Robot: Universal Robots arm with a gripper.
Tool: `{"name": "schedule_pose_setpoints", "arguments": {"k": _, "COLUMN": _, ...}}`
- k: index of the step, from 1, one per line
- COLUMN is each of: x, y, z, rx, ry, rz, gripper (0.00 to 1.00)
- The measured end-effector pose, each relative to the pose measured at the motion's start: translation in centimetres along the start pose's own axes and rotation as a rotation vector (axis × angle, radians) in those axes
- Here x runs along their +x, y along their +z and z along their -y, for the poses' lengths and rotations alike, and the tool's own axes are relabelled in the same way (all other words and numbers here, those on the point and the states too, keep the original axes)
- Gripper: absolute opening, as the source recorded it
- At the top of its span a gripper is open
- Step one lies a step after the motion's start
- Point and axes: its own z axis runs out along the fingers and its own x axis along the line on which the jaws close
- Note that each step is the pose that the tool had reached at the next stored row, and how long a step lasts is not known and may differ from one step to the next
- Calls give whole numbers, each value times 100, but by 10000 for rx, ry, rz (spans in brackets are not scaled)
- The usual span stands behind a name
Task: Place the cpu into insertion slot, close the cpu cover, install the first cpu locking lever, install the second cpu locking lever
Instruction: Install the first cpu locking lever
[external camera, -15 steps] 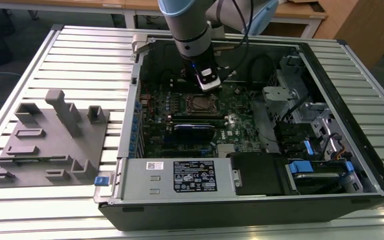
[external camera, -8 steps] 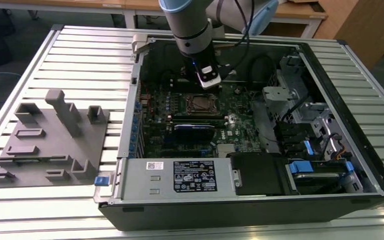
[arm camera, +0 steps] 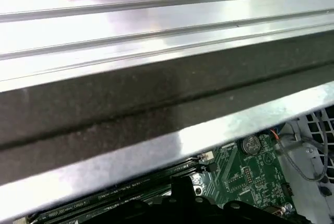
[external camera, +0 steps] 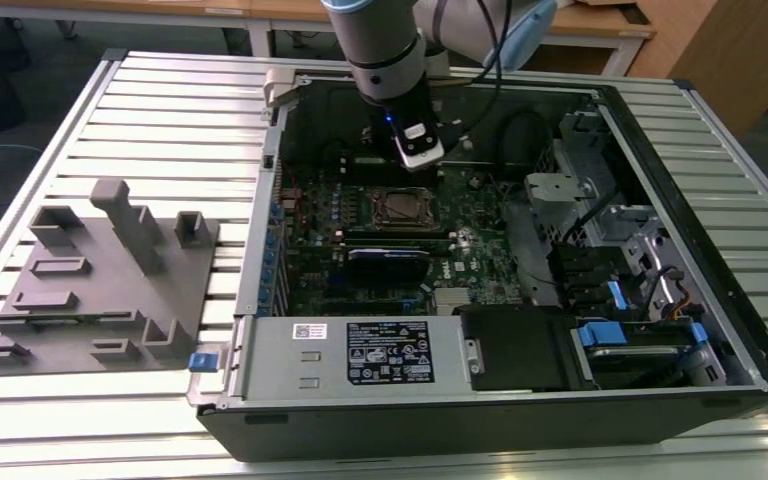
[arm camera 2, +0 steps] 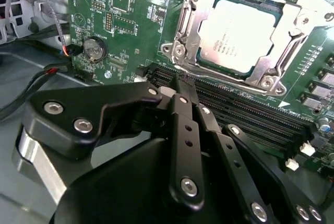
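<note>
On the exterior view's left, you see a grey fixture plate [external camera: 97, 290] on the desk [external camera: 171, 110]. Centre: the claw [arm camera 2: 183, 84], fingers pressed together and empty, hangs beside the slot [arm camera 2: 245, 31], where the chip [arm camera 2: 237, 37] sits under its closed cover [arm camera 2: 284, 31].

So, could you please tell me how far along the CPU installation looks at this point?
Done: the cpu sits in the insertion slot, and the cpu cover lies closed, framing it. In hand: the pincer, fingers together and empty, is at the socket's edge by the memory slots. Whether the locking levers are latched is unclear.
</note>
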Motion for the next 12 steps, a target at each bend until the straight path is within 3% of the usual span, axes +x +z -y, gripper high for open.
{"name": "schedule_pose_setpoints", "arguments": {"k": 3, "x": 0, "y": -1, "z": 0, "rx": -1, "ry": 2, "rz": -5, "gripper": 10}}
{"name": "schedule_pose_setpoints", "arguments": {"k": 4, "x": 0, "y": 0, "z": 0, "rx": 15, "ry": 6, "rz": -53, "gripper": 10}}
{"name": "schedule_pose_setpoints", "arguments": {"k": 5, "x": -1, "y": 1, "z": 0, "rx": 60, "ry": 27, "rz": -187, "gripper": 10}}
{"name": "schedule_pose_setpoints", "arguments": {"k": 12, "x": -14, "y": 17, "z": -2, "rx": 448, "ry": 201, "rz": -1387, "gripper": 10}}
